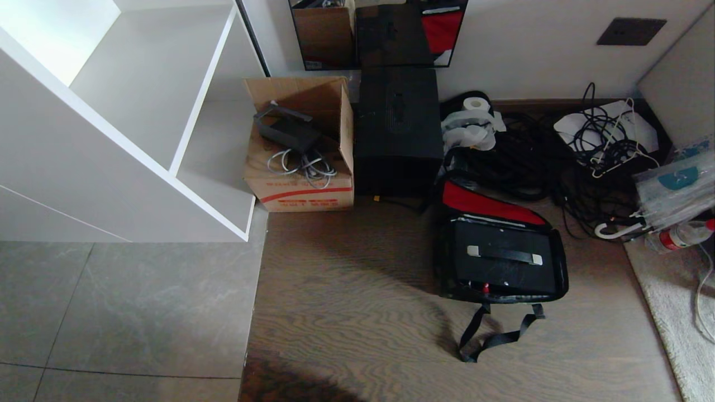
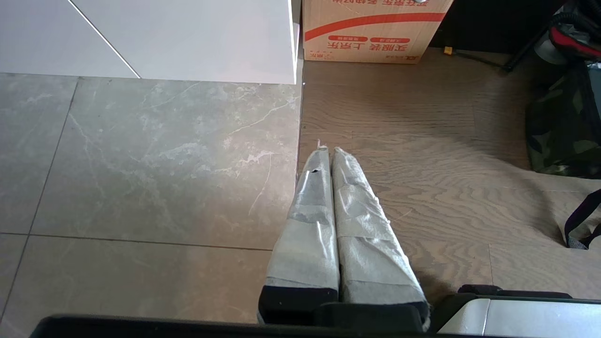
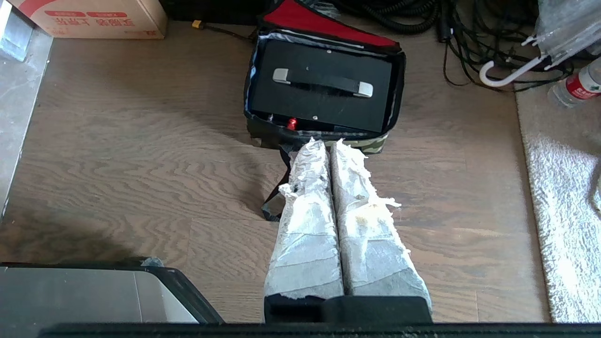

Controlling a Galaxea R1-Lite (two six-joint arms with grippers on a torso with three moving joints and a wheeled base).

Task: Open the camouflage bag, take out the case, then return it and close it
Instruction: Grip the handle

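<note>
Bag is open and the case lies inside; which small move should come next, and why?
Probably bring the right gripper forward and open it over the handle of the case: the camouflage bag already gapes, the gripper is shut, short of it, holding nothing.

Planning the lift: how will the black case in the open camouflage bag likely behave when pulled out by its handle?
The case looks rigid, flat-faced and straight-edged, so it should probably keep its shape. Its handle sits about mid-face, so it may hang fairly level. The camouflage bag hugs it closely with soft walls, so the bag might drag upward too.
</note>
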